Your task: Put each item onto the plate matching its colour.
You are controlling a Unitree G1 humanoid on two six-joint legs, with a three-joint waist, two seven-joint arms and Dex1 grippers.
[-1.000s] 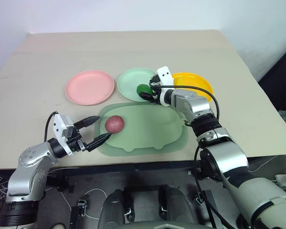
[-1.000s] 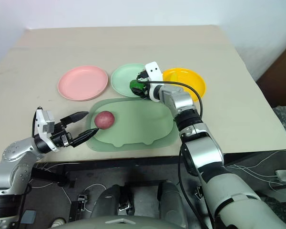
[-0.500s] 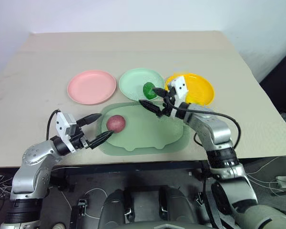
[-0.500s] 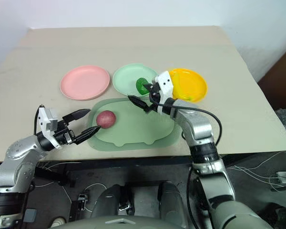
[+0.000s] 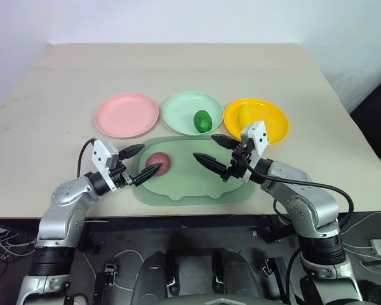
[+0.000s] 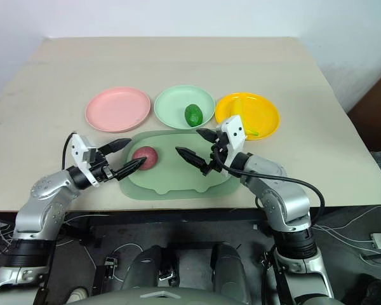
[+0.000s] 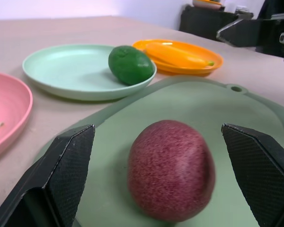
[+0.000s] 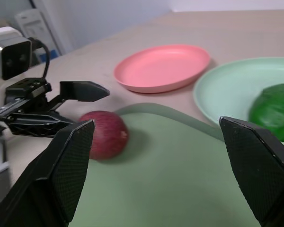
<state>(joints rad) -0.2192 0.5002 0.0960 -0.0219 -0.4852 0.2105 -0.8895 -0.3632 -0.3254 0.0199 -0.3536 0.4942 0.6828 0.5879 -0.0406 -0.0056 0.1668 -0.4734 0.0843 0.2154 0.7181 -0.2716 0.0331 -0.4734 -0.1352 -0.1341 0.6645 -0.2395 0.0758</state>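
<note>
Three fruits, three plates; two fruits sit on matching plates, the reddish-purple ball lies on the tray.

Beige surface (image 5: 178, 70) carries a pale green tray (image 5: 197, 184) at its near edge, with three plates in a row behind it: pink plate (image 5: 126, 115) bare, mint green plate (image 5: 185, 109) holding the dark green oval (image 5: 202, 120), orange-yellow plate (image 5: 270, 114) holding the yellow banana (image 5: 244, 115). Right gripper (image 5: 211, 152) hangs over the right half of the tray, fingers spread wide, nothing between them. Left gripper (image 5: 141, 161) reaches in level from the tray's left edge, fingers wide apart to either side of the reddish-purple ball (image 5: 157, 162) on the left part of the tray; the left wrist view shows gaps between the ball and both fingers.
</note>
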